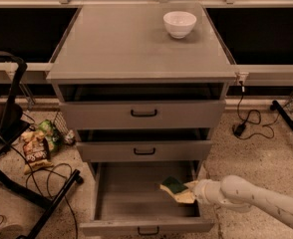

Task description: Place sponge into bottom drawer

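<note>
1. Camera view: the gripper (188,192) reaches in low from the right, over the right side of the bottom drawer (136,226), which is pulled out ready to receive.
2. Its fingers are closed on the near end of the sponge (173,185), green side up. The sponge hangs over the tray, apparently not yet lying in it.
3. The white bowl (180,23) sits well apart on the cabinet top (126,44), out of the way.

The pale gripper (188,191) grips the wavy green-and-yellow sponge (175,186) over the right side of the open grey metal bottom drawer (126,200).
</note>
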Controlling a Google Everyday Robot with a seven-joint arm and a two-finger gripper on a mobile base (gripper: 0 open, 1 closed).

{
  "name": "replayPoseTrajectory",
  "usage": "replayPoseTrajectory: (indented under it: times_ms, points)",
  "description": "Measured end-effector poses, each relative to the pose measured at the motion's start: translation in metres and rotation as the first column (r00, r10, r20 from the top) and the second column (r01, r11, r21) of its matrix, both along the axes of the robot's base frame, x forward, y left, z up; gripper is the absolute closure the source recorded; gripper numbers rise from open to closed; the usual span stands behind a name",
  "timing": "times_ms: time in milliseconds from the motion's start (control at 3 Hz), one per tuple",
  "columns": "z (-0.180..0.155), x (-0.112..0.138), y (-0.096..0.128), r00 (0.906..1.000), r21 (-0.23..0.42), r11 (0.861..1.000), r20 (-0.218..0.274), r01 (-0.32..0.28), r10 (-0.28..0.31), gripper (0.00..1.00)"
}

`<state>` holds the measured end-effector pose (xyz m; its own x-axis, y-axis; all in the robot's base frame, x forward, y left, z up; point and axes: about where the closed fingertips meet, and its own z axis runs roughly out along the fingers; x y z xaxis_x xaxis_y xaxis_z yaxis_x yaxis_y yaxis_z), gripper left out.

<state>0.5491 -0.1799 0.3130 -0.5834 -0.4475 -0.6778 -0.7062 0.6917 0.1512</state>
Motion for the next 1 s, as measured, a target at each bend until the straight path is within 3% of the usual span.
replayPoseTrajectory:
  times_ms: [333, 667, 1000]
  points:
    - [0.000, 0.000, 0.000, 1.0000, 0.000, 1.000, 0.000, 0.000, 0.000, 1.00]
    - [-0.051, 0.012, 0.034, 0.9959, 0.025, 0.996, -0.034, -0.083, 0.084, 1.00]
    - [-0.113, 0.021, 0.070, 0.9800, 0.063, 0.980, -0.051, -0.189, 0.192, 1.00]
